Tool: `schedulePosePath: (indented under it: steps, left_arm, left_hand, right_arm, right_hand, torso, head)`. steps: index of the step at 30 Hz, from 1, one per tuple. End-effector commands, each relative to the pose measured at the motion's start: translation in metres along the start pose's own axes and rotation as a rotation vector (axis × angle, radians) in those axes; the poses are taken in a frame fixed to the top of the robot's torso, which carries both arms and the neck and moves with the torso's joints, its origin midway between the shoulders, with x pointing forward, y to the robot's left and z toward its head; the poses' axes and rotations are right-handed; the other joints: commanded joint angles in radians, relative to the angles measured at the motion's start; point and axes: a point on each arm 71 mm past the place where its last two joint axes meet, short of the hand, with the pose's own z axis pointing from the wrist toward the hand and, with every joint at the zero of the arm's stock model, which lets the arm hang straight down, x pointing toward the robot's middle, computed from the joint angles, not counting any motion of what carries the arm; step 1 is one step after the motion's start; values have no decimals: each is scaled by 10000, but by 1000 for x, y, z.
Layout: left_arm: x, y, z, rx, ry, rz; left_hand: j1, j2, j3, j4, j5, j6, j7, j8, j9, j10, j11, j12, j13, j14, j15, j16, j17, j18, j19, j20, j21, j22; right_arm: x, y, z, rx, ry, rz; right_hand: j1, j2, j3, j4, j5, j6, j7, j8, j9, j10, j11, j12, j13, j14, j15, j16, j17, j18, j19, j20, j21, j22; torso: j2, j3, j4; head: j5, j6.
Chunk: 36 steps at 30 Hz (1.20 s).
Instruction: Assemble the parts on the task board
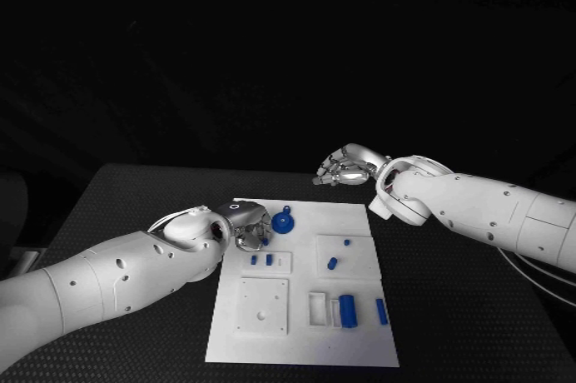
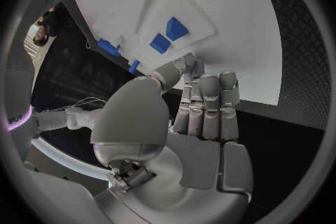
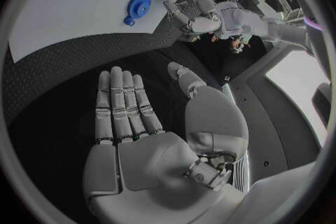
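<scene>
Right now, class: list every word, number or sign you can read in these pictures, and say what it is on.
Only "sha" can be read, on the robot's body. The board, the blue parts and both hands, left and right, carry no lettering that shows.

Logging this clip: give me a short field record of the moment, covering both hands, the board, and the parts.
left hand: over the task board's far left corner, fingers together, holding a small blue part
right hand: above the bare table beyond the board, fingers loosely curled, holding nothing
task board: white plate lying flat on the black table
round blue part: lies on the board just beside the left hand
other blue parts: spread over the board's recesses
assembly: left hand holding a small blue part, right hand apart from all parts
</scene>
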Motion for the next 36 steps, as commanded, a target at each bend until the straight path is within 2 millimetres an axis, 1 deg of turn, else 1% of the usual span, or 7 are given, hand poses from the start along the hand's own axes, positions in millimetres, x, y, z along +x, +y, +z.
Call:
schedulePosePath:
  steps: [1, 11, 17, 19, 30, 36]
  left_arm:
    - [9, -6, -1, 296, 451, -23]
    - [9, -8, -2, 368, 203, -99]
    - [7, -7, -3, 337, 1, -147]
    - [7, -6, -3, 323, -7, -153]
    - [8, -5, -4, 261, 59, -160]
    - [8, -4, -4, 213, 8, -163]
  left_hand:
    - [-56, -45, 6, 20, -57, -29, 30, -19, -6, 34, 56, -24, 19, -26, 20, -9, -11, 206, -38, -368, 6, 181]
    - [-42, -158, -4, 6, -77, -106, 58, -73, -33, 100, 34, 0, 36, -37, -1, 16, 1, 206, -45, -376, 21, 191]
    - [25, -303, 14, -33, -67, -356, 153, -221, -99, 156, 14, 16, 54, -69, -19, 22, 2, 195, -48, -390, 30, 188]
    - [51, -352, 28, -39, -50, -541, 226, -322, -144, 146, 18, 5, 54, -85, -17, 22, 0, 187, -55, -393, 26, 184]
    - [99, -442, 37, -60, -27, -640, 269, -368, -172, 175, 13, 16, 65, -95, -19, 29, 1, 179, -62, -395, 26, 183]
    - [102, -446, 37, -60, -26, -644, 270, -370, -173, 180, 12, 19, 67, -95, -20, 29, 1, 179, -62, -395, 27, 184]
  right_arm:
    - [0, 1, 0, -92, 54, 3]
    - [1, 1, 0, -93, 55, 3]
    - [0, 1, 0, -88, 50, 1]
    - [1, 1, 0, -94, 58, 3]
    - [0, 1, 0, -91, 52, 2]
    - [0, 1, 0, -91, 49, 0]
  right_hand:
    - [-20, 106, -36, -37, 50, -28, -3, 52, -9, 33, 27, 61, -12, -45, 20, 60, -9, 68, 44, -8, -59, 11]
    - [-21, 106, -35, -38, 51, -29, -3, 52, -12, 32, 27, 60, -12, -45, 20, 61, -11, 69, 46, -8, -64, 15]
    - [-22, 104, -35, -39, 50, -29, -3, 52, -14, 31, 27, 60, -12, -46, 21, 61, -12, 69, 46, -8, -67, 17]
    - [-22, 104, -36, -39, 50, -30, -3, 52, -14, 31, 27, 60, -12, -46, 21, 61, -12, 68, 46, -8, -68, 17]
    - [-23, 102, -35, -40, 50, -32, -2, 51, -17, 29, 28, 59, -13, -49, 21, 61, -15, 69, 47, -8, -73, 21]
    - [-23, 102, -36, -40, 50, -32, -2, 51, -17, 29, 28, 59, -13, -49, 21, 61, -15, 69, 46, -8, -73, 21]
  torso:
    - [1, -2, -1]
    - [0, -4, 3]
    - [0, -3, -4]
    - [1, -3, -1]
    - [0, -3, 0]
    - [-3, -3, 1]
  head:
    - [-16, -3]
    - [-28, -8]
    - [-27, -17]
    - [-30, -18]
    - [-36, -22]
    - [-36, -17]
